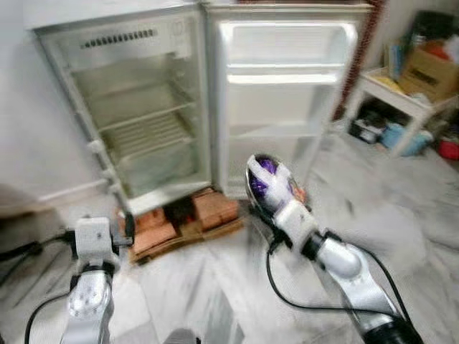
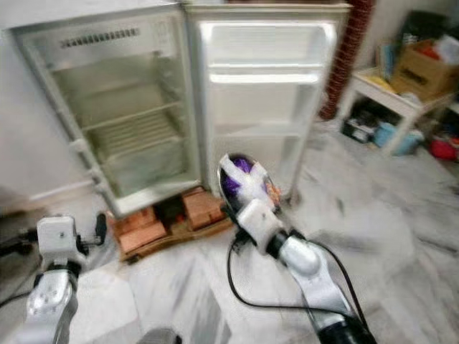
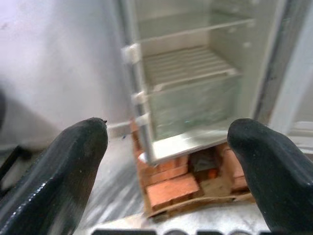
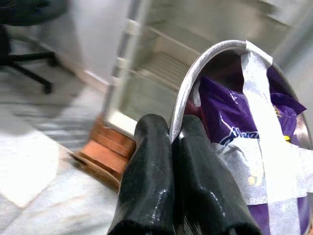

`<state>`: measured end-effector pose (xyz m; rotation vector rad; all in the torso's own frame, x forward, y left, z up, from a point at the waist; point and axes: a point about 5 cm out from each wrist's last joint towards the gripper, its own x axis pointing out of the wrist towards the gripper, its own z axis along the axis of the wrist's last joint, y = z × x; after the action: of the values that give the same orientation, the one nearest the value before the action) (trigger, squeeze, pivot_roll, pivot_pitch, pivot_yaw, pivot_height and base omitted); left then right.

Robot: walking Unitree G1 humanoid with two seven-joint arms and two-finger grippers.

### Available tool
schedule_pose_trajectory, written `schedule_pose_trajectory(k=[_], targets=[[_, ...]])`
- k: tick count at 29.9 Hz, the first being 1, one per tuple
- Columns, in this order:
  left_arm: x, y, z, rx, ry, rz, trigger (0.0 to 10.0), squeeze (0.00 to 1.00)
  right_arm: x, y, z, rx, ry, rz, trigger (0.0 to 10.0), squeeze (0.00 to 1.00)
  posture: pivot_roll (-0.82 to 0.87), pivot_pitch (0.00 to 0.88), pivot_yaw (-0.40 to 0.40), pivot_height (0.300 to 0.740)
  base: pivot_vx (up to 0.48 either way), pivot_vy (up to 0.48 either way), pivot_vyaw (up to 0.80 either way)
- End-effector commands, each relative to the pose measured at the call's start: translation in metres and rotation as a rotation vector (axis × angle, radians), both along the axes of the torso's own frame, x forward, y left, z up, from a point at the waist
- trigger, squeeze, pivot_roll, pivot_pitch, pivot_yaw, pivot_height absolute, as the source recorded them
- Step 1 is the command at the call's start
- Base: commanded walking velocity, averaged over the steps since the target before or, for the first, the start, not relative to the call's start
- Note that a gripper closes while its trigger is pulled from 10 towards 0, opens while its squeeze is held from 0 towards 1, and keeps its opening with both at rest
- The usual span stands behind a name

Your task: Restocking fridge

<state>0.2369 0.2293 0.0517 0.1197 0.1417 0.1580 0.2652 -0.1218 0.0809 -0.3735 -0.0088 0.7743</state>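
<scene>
A metal bowl (image 1: 267,183) holding a purple packet (image 4: 234,122), strapped in with strips of white tape (image 4: 266,147), hangs in the air low in front of the open fridge (image 1: 143,107). It is tipped on edge so its opening faces the camera, just before the bottom of the swung-open door (image 1: 283,93). The right gripper (image 4: 172,139) holds it by the rim, its two black fingers (image 4: 146,186) pressed together with the thin metal edge pinched between them (the rim runs up out of the gap in the right wrist view).

The left gripper (image 3: 168,142) is held lower on the robot's left, fingers spread wide apart with nothing between them, pointing at the lower part of the fridge body.

The fridge stands open, with a wire shelf (image 1: 147,132) and a clear drawer (image 3: 190,105) beneath it. It rests on red bricks (image 1: 183,218) laid on a wooden board, over a pale marbled floor (image 1: 215,287). To the right, well apart, a white side table (image 1: 401,100) carries a cardboard box (image 1: 430,72). A black cable (image 1: 287,290) loops under the right arm.
</scene>
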Motion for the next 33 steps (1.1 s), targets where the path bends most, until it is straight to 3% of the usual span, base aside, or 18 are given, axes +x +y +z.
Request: schedule_pose_trajectory(k=[1, 6, 11, 16, 23, 28, 33], targets=[[0.004, 0.002, 0.001, -0.013, 0.004, -0.018, 10.0, 0.00, 0.002, 0.003, 0.008, 0.008, -0.049, 0.023, 10.0, 0.00, 0.08, 0.000, -0.052, 0.740, 0.000, 0.000, 0.77], [0.007, -0.011, 0.003, -0.012, 0.021, -0.206, 10.0, 0.00, 0.006, 0.004, 0.010, 0.025, -0.058, 0.004, 10.0, 0.00, 0.08, 0.000, -0.053, 0.740, 0.000, 0.000, 0.77], [0.008, -0.013, 0.005, -0.010, 0.009, -0.187, 10.0, 0.00, 0.006, 0.010, 0.010, 0.032, -0.067, 0.017, 10.0, 0.00, 0.08, 0.000, -0.049, 0.740, 0.000, 0.000, 0.77], [0.005, -0.013, 0.002, -0.058, 0.002, -0.099, 10.0, 0.00, 0.002, 0.016, 0.011, 0.036, -0.079, 0.051, 10.0, 0.00, 0.08, 0.000, -0.048, 0.740, 0.000, 0.000, 0.77], [0.006, -0.006, 0.001, -0.085, 0.001, -0.053, 10.0, 0.00, 0.009, 0.015, 0.014, 0.024, -0.092, 0.056, 10.0, 0.00, 0.08, 0.000, -0.061, 0.740, 0.000, 0.000, 0.76], [0.008, 0.003, 0.000, -0.116, 0.001, 0.002, 10.0, 0.00, 0.013, 0.019, 0.016, 0.030, -0.105, 0.061, 10.0, 0.00, 0.09, 0.000, -0.060, 0.740, 0.000, 0.000, 0.00], [0.008, 0.002, 0.001, -0.115, -0.009, 0.001, 10.0, 0.00, 0.009, 0.022, 0.013, 0.019, -0.110, 0.094, 10.0, 0.00, 0.09, 0.000, -0.065, 0.740, 0.147, 0.000, 0.00]])
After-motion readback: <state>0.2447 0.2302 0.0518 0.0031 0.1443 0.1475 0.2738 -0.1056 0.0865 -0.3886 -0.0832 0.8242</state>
